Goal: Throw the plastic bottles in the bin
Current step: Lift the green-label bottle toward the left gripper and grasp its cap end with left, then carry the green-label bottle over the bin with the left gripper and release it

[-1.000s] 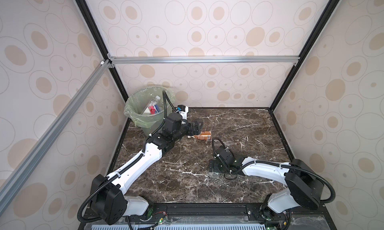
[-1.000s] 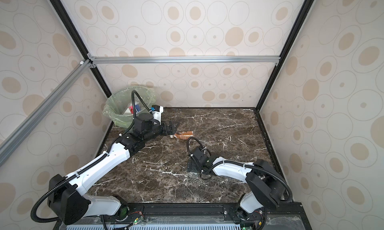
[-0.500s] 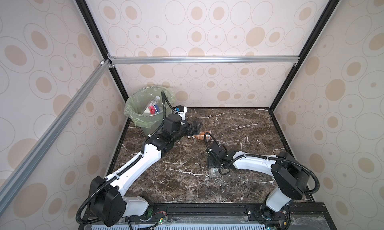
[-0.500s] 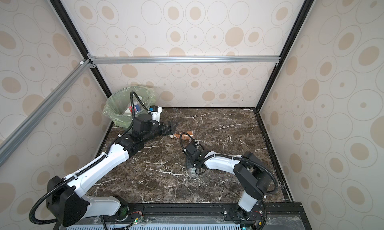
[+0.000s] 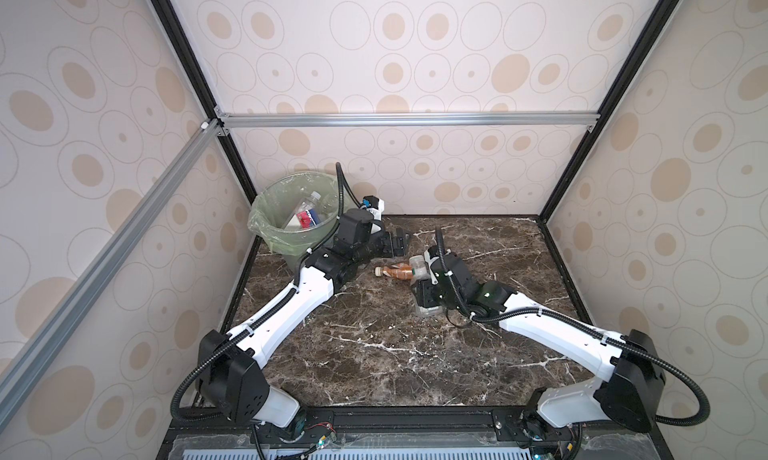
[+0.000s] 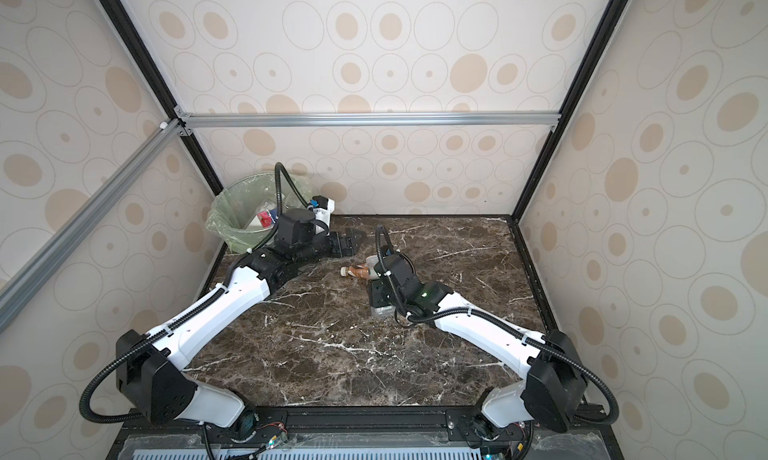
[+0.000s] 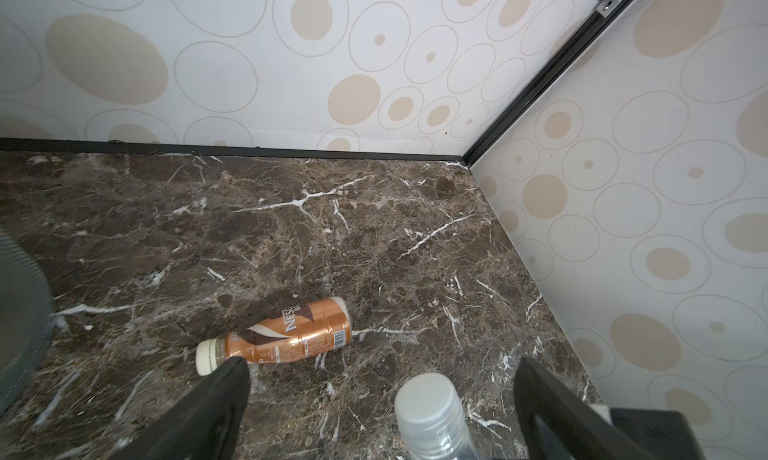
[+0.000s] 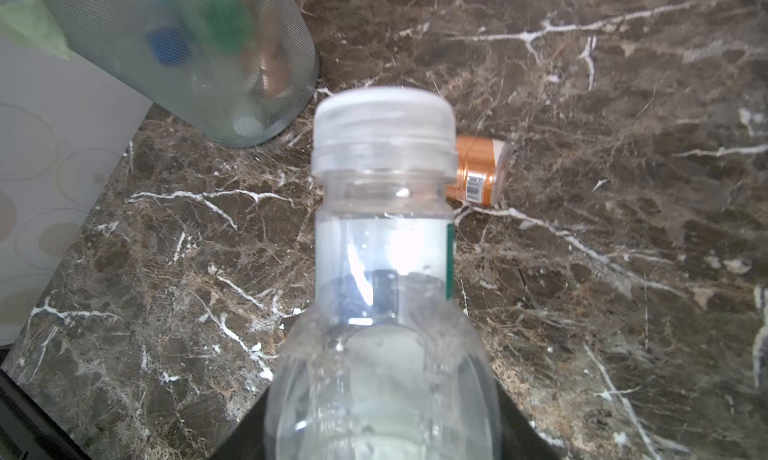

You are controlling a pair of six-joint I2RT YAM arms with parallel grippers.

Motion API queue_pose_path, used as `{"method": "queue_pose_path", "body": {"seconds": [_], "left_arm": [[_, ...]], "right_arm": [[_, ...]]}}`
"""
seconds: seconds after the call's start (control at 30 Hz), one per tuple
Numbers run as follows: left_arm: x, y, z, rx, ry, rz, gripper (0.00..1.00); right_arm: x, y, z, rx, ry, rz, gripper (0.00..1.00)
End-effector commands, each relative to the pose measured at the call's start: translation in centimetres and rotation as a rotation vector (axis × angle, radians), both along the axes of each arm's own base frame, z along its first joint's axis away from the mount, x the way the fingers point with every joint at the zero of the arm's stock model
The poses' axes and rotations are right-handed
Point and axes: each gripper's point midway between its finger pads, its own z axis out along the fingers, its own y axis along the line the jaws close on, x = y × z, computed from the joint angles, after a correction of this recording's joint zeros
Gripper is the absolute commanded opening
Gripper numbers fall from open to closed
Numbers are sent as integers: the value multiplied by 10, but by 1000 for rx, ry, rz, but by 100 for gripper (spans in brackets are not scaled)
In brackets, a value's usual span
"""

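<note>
Item one, nearest: my right gripper [image 8: 384, 408], jaws closed about the lower body of one clear bottle [image 8: 384, 246]. The bottle points away from my wrist, whitish cap [image 8: 384, 117] foremost. It is clear of the marble table [image 5: 374, 354]. I judge it empty, so very light, thin-walled and apt to dent or squirt out of a hard pinch, with a smooth, slippery surface. The broad body below the shoulder, where I grip it, seems the right hold. Item two, just beyond that cap: one brown-labelled bottle [image 7: 291, 333], lying on its side on the table, cream cap [image 7: 210, 356] toward the bin side. I judge it light, a little stiffer under its sleeve, round and ready to roll. It is best taken across the middle of the label, jaws square to its length. Item three: my left gripper [image 7: 382, 366], jaws spread fully wide, holding nothing, poised between the brown-labelled bottle and the bin. Item four, farthest, back left corner: one bin [image 8: 286, 63], upright, lined with a green bag [image 5: 254, 217]. From above, at least two binned bottles [image 5: 307, 212] show. The coloured shapes seen through the wall are too blurred to count. Tally: grippers, two; bottles outside the bin, two; bins, one.
</note>
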Motion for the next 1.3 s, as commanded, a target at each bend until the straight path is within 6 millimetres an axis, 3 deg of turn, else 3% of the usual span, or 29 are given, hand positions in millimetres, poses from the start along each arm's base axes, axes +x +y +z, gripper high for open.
{"method": "queue_pose_path", "body": {"seconds": [0.0, 0.2, 0.47, 0.93, 1.17, 1.27], "left_arm": [[2, -8, 19, -55, 10, -36, 98], [4, -20, 19, -106, 43, -70, 90], [-1, -23, 15, -172, 65, -75, 83], [2, -42, 2, -212, 96, -116, 67], [7, -40, 4, -183, 78, -104, 37], [14, -35, 13, -145, 57, -91, 31]], "right_arm": [[4, 6, 25, 16, -83, 64, 58], [7, 11, 50, 61, -149, 82, 58], [26, 2, 73, 129, -201, 11, 58], [38, 26, 86, 194, -206, 63, 58], [39, 28, 91, 208, -217, 66, 60], [38, 28, 93, 205, -220, 78, 74]]}}
